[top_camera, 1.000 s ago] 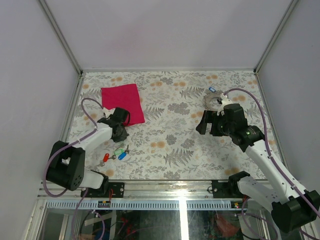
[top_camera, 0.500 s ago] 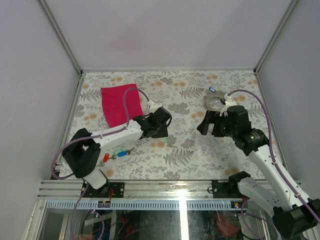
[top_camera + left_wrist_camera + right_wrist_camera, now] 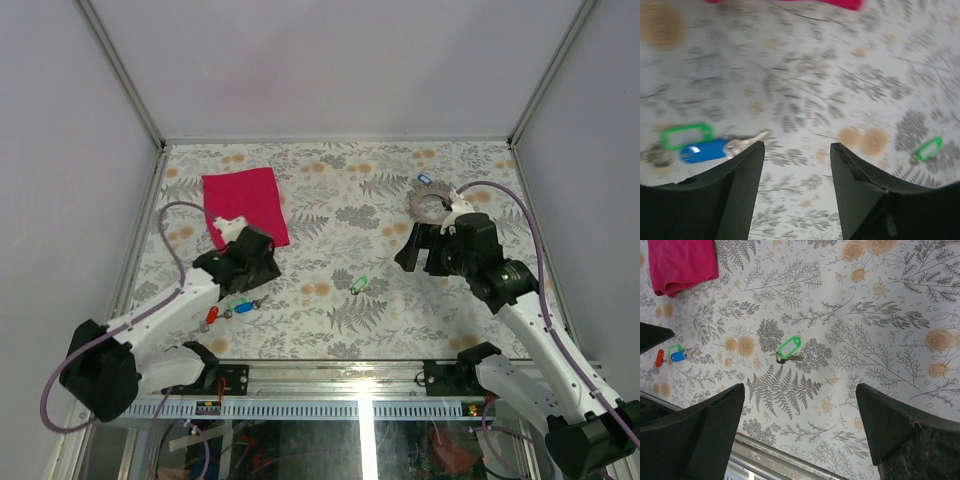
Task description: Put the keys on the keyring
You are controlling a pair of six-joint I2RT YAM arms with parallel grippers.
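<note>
One key with a green tag (image 3: 358, 285) lies alone mid-table and shows under my right wrist too, as the green key (image 3: 789, 350). A cluster of keys lies front left: a red one (image 3: 211, 315), a blue one (image 3: 243, 308) and a green-framed tag (image 3: 686, 136) next to the blue key (image 3: 705, 151). The grey keyring (image 3: 428, 205) rests back right with a blue tag (image 3: 424, 180) at its far edge. My left gripper (image 3: 250, 272) (image 3: 797, 147) hovers open and empty just beyond the cluster. My right gripper (image 3: 418, 250) (image 3: 800, 390) hangs wide open between keyring and green key, holding nothing.
A magenta cloth square (image 3: 245, 205) lies back left, just beyond my left gripper. The metal rail of the table's near edge (image 3: 790, 460) runs under my right wrist view. Grey walls close in the table on three sides.
My left arm reached out to the table's middle, then swung back left over the key cluster. Its jaws opened, and the green-tagged key now lies mid-table. The right arm has barely moved.
</note>
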